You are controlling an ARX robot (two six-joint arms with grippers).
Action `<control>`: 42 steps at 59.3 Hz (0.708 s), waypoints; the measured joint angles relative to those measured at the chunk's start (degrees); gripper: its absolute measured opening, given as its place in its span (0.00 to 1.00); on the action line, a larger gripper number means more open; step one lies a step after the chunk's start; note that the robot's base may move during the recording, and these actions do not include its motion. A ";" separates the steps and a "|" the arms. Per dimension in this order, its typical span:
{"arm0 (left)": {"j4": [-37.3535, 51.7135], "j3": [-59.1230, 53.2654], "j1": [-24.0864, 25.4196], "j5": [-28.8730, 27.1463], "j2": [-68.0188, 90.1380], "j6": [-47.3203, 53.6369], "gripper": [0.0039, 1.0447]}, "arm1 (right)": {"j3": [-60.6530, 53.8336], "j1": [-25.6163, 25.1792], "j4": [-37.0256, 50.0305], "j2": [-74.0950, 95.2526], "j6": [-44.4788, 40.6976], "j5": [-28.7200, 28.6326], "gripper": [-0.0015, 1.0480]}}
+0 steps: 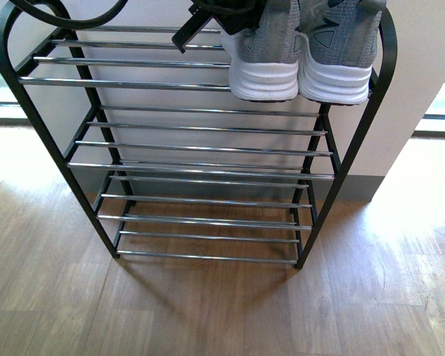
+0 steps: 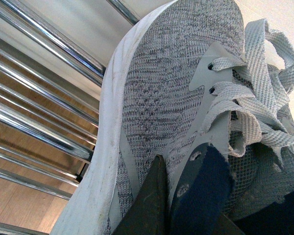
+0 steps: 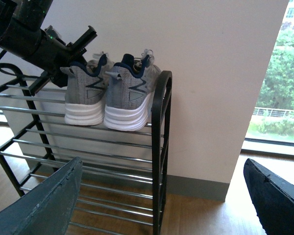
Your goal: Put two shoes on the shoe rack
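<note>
Closest to the lens, in the left wrist view, the dark left fingers (image 2: 149, 200) are drawn nearly together. A strip of grey upper just beside the lace eyelets is caught between them, so I judge them to be clenched on the inner grey knit sneaker with a thick white sole (image 1: 261, 55). The grip sits on the side of the upper, below the loose pale laces (image 2: 264, 73). In the right wrist view the same black arm (image 3: 39, 39) reaches down onto that shoe from the open side of the rack.

This sneaker stands upright with its white sole on the chrome bars of the top tier. Its heel faces the robot and hangs a little over the front bar. Its partner, the outer grey knit sneaker with a matching white sole (image 1: 334, 55), stands against it on the same tier. That shoe is just beside the rounded corner post of the black metal-framed shoe rack with shiny chrome bars (image 1: 30, 111).

The blue-grey right fingers (image 3: 44, 205) are spread wide with nothing between them. They hover level and well apart from both shoes, looking across at the right end of the rack.

Both shoes are on the rack, so the placing itself looks done. What seems left is for the left fingers to let go and draw clear without dragging the inner sneaker off the bars. The lower tiers carry nothing, and the rack stands on a wooden floor (image 1: 208, 319) against a pale wall (image 3: 215, 73).
</note>
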 joint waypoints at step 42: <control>5.53 -23.39 -0.68 10.36 -23.10 1.62 0.91 | 0.00 0.00 0.00 0.00 0.00 0.00 0.91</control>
